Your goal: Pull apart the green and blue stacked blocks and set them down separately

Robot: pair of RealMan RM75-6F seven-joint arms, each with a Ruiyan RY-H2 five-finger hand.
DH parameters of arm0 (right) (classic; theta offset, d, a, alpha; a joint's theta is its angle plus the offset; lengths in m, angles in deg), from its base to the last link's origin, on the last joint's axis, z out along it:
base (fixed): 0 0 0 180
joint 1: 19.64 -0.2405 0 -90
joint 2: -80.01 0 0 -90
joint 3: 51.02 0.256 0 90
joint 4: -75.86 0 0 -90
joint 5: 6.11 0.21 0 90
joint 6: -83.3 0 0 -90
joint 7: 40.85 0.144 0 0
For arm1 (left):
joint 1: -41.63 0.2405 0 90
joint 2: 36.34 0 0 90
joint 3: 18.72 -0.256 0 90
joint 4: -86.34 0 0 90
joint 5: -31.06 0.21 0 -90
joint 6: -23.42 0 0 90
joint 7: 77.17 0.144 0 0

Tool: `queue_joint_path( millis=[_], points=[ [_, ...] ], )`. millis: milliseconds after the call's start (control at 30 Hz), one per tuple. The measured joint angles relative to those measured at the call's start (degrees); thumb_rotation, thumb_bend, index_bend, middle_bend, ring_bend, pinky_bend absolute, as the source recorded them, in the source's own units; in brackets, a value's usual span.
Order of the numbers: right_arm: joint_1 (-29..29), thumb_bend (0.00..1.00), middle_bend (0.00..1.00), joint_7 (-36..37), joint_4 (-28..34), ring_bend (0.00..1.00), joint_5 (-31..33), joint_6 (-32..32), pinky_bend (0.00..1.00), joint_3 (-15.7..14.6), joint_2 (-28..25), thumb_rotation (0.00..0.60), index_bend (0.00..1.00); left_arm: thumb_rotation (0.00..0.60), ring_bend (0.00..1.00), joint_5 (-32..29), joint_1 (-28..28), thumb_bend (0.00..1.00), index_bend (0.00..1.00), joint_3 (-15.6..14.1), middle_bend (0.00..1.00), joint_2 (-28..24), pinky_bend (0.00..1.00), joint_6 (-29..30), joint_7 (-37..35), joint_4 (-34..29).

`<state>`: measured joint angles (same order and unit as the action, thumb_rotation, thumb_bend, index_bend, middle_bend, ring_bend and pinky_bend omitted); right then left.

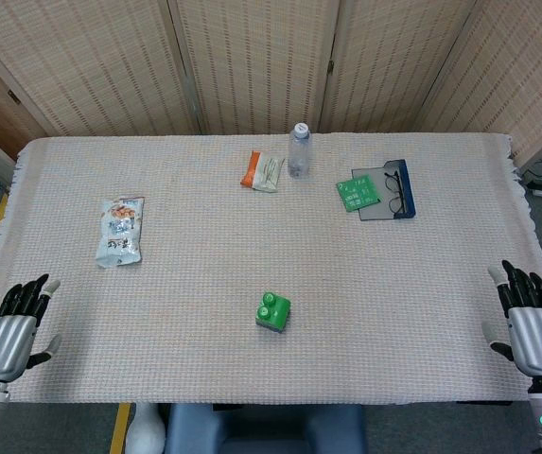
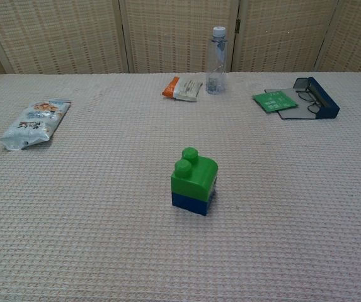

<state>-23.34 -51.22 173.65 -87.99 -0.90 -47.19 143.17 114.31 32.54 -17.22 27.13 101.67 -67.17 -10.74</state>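
Observation:
A green block (image 1: 273, 309) (image 2: 193, 176) sits stacked on a blue block (image 2: 191, 204) near the middle front of the table; in the head view the blue block (image 1: 279, 328) shows only as a thin edge under the green one. My left hand (image 1: 10, 331) hovers at the table's front left corner, fingers apart and empty. My right hand (image 1: 529, 322) hovers at the front right corner, also spread and empty. Both hands are far from the stack. The chest view shows neither hand.
A snack bag (image 1: 120, 231) (image 2: 33, 123) lies at the left. At the back stand a clear bottle (image 1: 298, 150) (image 2: 216, 52) and small packets (image 1: 262, 172) (image 2: 183, 88). A green card (image 1: 357, 192) (image 2: 275, 100) and a glasses case with glasses (image 1: 393, 192) (image 2: 315, 95) lie back right.

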Motion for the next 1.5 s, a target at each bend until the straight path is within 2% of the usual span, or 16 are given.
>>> queue_joint_path(
  millis=[167, 367, 533, 833, 933, 1067, 1167, 1367, 1500],
  points=[
    [-0.01, 0.41, 0.00, 0.57, -1.12, 0.00, -1.44, -0.58, 0.00, -0.14, 0.51, 0.600, 0.00, 0.600, 0.00, 0.38, -0.08, 0.38, 0.00, 0.05, 0.00, 0.49, 0.00, 0.43, 0.78, 0.13],
    [0.56, 0.41, 0.00, 0.51, -1.45, 0.00, -2.66, -1.63, 0.00, -0.74, 0.58, 0.600, 0.00, 0.600, 0.00, 7.07, -0.66, 0.38, 0.03, -0.82, 0.04, 1.92, 0.00, 2.32, -1.09, 2.41],
    [1.59, 0.41, 0.00, 0.47, -1.31, 0.00, -4.83, -3.69, 0.00, -1.54, 0.57, 0.600, 0.00, 0.600, 0.00, 11.89, -2.59, 0.38, 0.05, -2.15, 0.07, 2.98, 0.00, 1.58, -6.85, 4.87],
    [2.09, 0.41, 0.00, 4.43, -1.33, 0.00, -6.23, -4.13, 0.00, -2.01, -0.54, 0.600, 0.00, 0.600, 0.00, 20.33, -11.84, 0.37, 0.07, -3.74, 0.12, 3.84, 0.00, -5.19, -19.49, 6.00],
    [1.63, 0.41, 0.00, 6.47, -1.66, 0.00, -7.55, -3.66, 0.00, -2.20, -0.85, 0.600, 0.00, 0.600, 0.00, 22.37, -15.90, 0.33, 0.04, -3.70, 0.12, 5.24, 0.00, -7.91, -23.12, 7.03],
    [0.88, 0.41, 0.00, 7.42, -2.22, 0.00, -7.93, -2.80, 0.00, -2.04, -0.75, 0.600, 0.00, 0.600, 0.00, 20.78, -18.81, 0.26, 0.00, -2.46, 0.12, 7.83, 0.00, -12.65, -21.89, 7.24],
    [0.51, 0.41, 0.00, 8.04, -2.38, 0.00, -7.52, -2.21, 0.00, -1.75, -0.66, 0.600, 0.00, 0.600, 0.00, 17.73, -20.58, 0.25, 0.00, -1.32, 0.12, 10.29, 0.00, -15.58, -20.32, 6.89],
    [0.34, 0.41, 0.00, 9.24, -2.48, 0.00, -7.46, -2.12, 0.00, -1.55, -0.89, 0.600, 0.00, 0.600, 0.00, 14.48, -24.87, 0.25, 0.00, 0.55, 0.12, 15.65, 0.00, -19.79, -23.97, 7.86],
    [0.32, 0.41, 0.00, 10.24, -2.50, 0.00, -7.34, -1.76, 0.00, -1.65, -1.25, 0.600, 0.00, 0.600, 0.00, 12.46, -27.07, 0.25, 0.00, 1.86, 0.13, 18.16, 0.00, -21.67, -22.37, 9.33]
  ],
)
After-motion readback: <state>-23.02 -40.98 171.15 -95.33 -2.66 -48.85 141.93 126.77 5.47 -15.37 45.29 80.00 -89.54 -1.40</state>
